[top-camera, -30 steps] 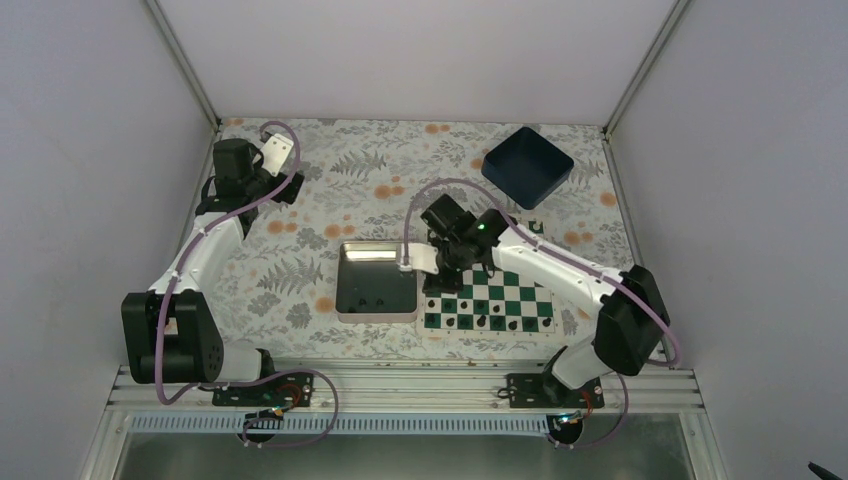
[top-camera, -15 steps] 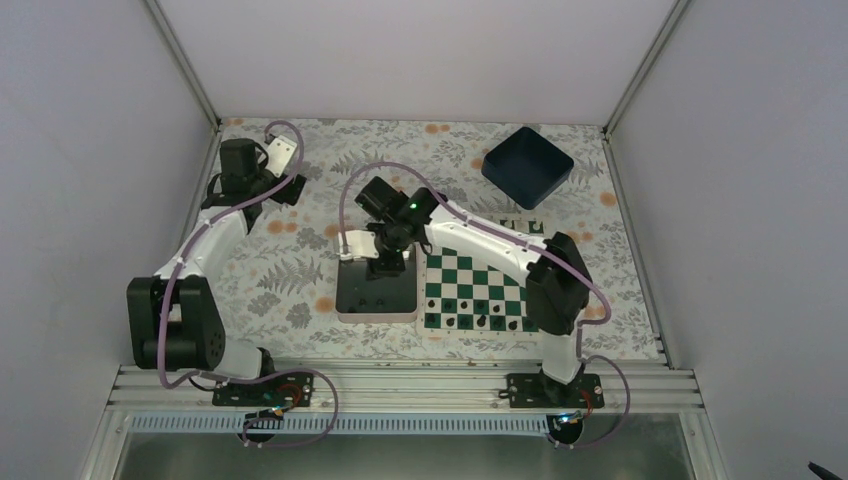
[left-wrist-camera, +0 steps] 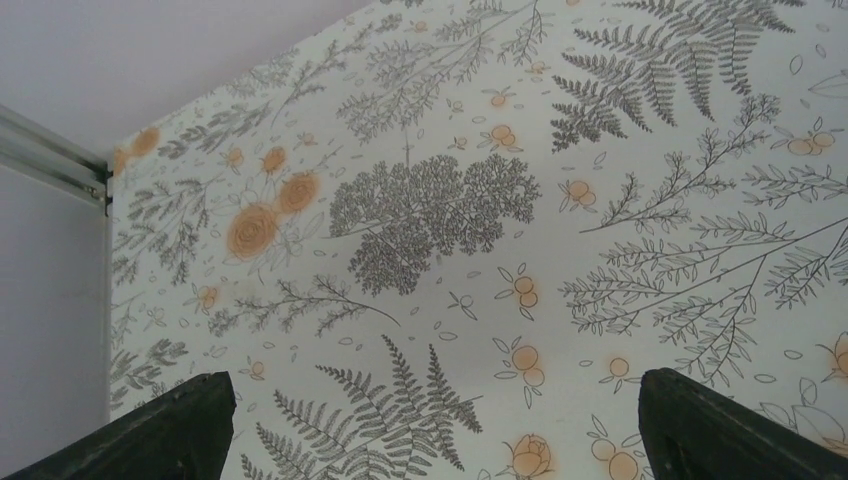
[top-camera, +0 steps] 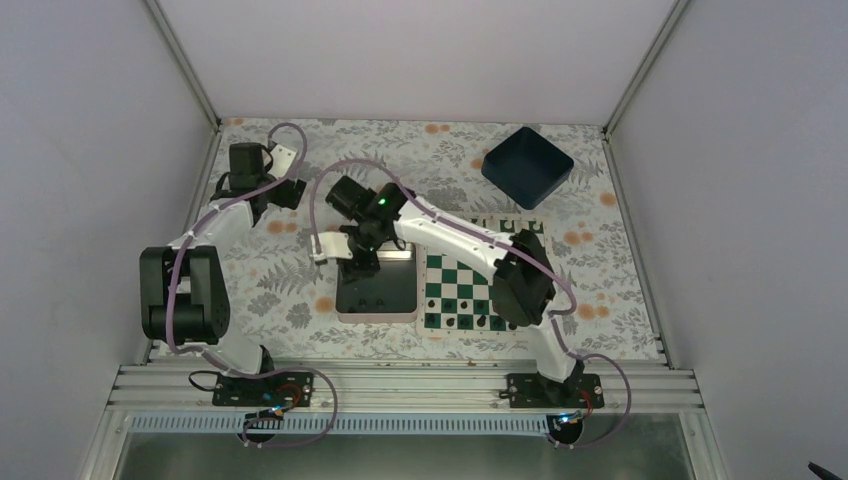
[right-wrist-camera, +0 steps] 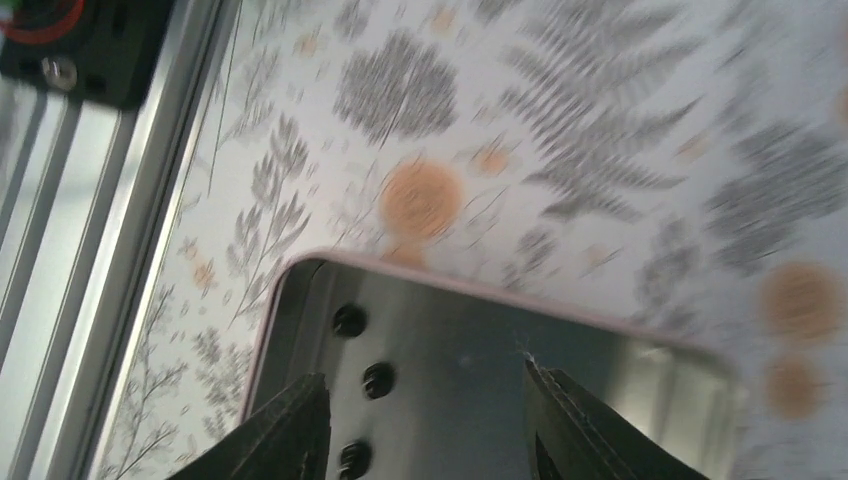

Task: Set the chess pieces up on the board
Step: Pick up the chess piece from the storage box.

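Observation:
The green and white board [top-camera: 462, 291] lies right of a shiny tin [top-camera: 345, 312]. A row of tiny black chess pieces [top-camera: 466, 322] stands along the board's near edge. More black chess pieces [top-camera: 377, 300] lie in the tin. My right gripper [top-camera: 358, 263] hangs over the tin's far left part. In the right wrist view the right gripper [right-wrist-camera: 425, 405] is open and empty above the tin floor, with three black pieces [right-wrist-camera: 378, 379] by its left finger. My left gripper [top-camera: 288, 191] is at the far left over the cloth; in its wrist view the left gripper [left-wrist-camera: 440, 430] stands wide open and empty.
A dark blue bin [top-camera: 527, 165] sits at the far right corner. The tin's pink-edged rim [right-wrist-camera: 480, 290] runs across the right wrist view, which is blurred. Grey walls close in both sides, and a metal rail [top-camera: 400, 385] runs along the near edge.
My right arm swung left, from over the board's far left corner to over the tin. The left arm's elbow folded in slightly while its gripper stayed far left.

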Action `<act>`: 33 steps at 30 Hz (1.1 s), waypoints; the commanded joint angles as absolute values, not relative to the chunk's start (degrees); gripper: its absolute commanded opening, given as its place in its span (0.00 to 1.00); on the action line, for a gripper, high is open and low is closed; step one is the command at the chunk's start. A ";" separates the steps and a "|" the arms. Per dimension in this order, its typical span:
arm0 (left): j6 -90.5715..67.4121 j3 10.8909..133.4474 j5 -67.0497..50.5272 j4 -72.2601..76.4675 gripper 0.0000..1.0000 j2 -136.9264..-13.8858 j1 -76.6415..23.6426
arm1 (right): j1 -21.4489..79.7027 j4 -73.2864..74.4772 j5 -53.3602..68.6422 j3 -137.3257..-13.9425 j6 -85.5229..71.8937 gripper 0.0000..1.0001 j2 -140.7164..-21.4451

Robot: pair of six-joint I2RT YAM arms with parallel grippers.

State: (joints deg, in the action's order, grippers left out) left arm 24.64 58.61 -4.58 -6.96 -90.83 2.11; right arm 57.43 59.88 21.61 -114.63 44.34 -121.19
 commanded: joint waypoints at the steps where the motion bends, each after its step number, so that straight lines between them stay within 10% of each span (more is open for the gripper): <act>1: 24.83 57.76 -6.22 -4.21 1.00 -87.84 2.37 | 58.27 59.21 20.27 -106.01 42.25 0.50 -121.77; 33: 23.89 62.54 -5.85 -10.42 1.00 -78.49 2.73 | 61.35 40.43 15.98 -85.48 41.52 0.48 -116.02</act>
State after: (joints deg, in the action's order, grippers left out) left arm 24.40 60.53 -6.17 -10.72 -77.69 2.50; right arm 60.75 42.83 15.92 -84.90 41.67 -116.03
